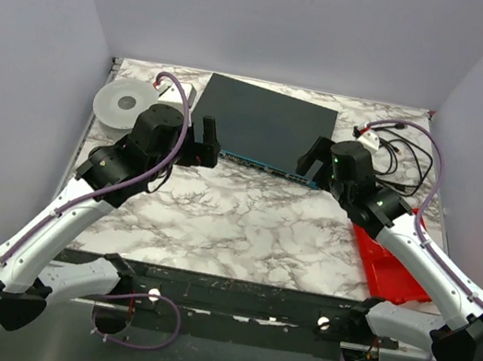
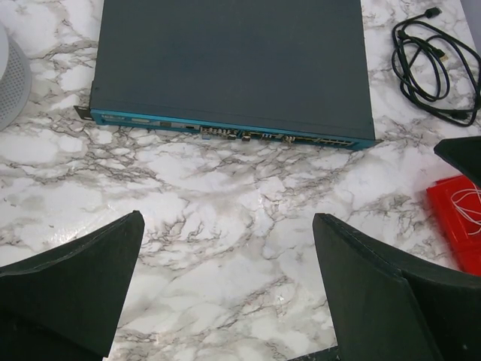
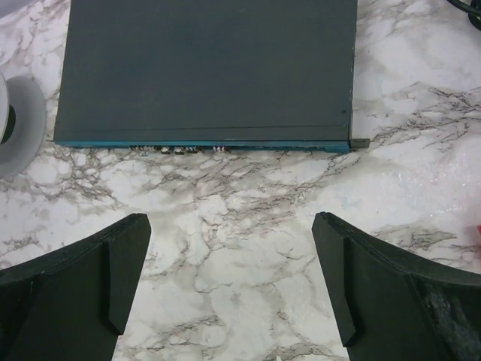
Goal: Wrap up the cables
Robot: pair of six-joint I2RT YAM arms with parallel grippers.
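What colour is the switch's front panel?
Teal front panel, best seen in left wrist view.

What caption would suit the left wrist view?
Open left gripper above the marble table, facing a network switch; thin white wire in red tray.

The table point(image 1: 243, 223) holds 1 dark box point(image 1: 266, 121), 1 white reel point(image 1: 124, 104), 1 red tray point(image 1: 392, 263), 1 black cord coil point(image 2: 436, 71) and 1 thin white wire point(image 2: 464, 201).

glossy marble-look tbl point(image 1: 242, 227), matt dk metal box point(image 1: 267, 115)
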